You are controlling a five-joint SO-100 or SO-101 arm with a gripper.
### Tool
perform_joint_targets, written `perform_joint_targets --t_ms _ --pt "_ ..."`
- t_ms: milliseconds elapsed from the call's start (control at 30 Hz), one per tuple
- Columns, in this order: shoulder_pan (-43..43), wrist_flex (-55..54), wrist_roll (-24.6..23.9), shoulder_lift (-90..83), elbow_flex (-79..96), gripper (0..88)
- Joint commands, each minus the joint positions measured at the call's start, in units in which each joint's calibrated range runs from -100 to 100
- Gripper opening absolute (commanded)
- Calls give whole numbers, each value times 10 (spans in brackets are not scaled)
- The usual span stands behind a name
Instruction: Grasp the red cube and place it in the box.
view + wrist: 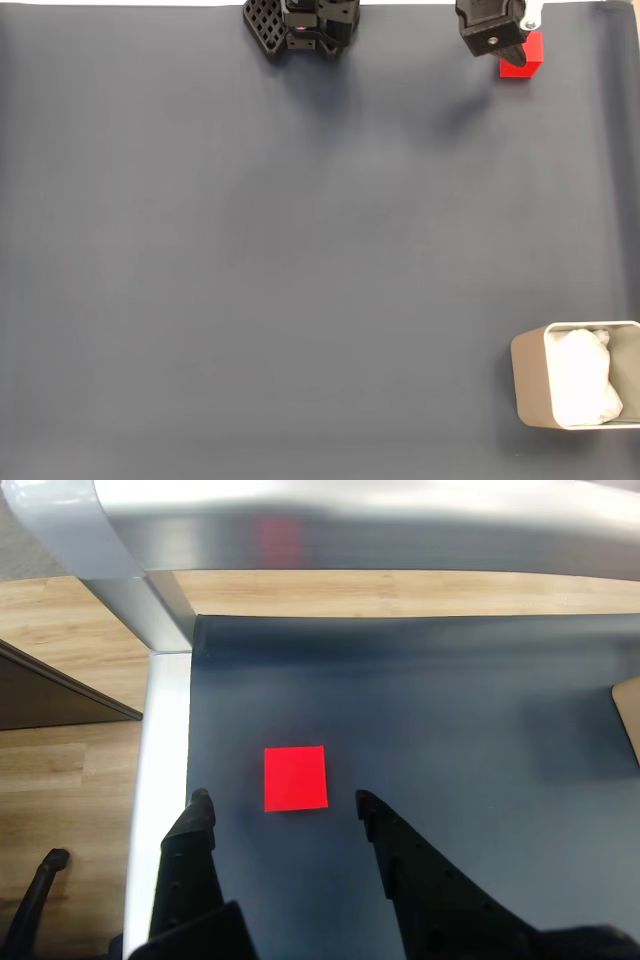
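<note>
While the gripper (pixel 282 798) hangs over the dark mat (pixel 300 260) near its top right corner in the fixed view, its 2 black fingers (pixel 195 825) stand wide apart in the wrist view, with the near part of the red cube between the tips. Just ahead of that gap lies the rest of the cube (pixel 295 778), flat on the mat, touching neither finger. Seen from the fixed view, the arm's black body covers the cube's (pixel 522 57) upper left part, so only a red corner shows beneath it. Another black part of the arm is cut off by the top edge further left. At the lower right of the fixed view sits the box (pixel 530 375), well apart from the cube, its right side cut off by the edge, with crumpled white material inside.
</note>
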Motion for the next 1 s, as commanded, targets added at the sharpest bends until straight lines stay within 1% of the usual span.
perform_joint_targets --t_ms 0,967 --pt "4 -23 0 11 -3 336" --pt "-7 -159 0 110 37 353"
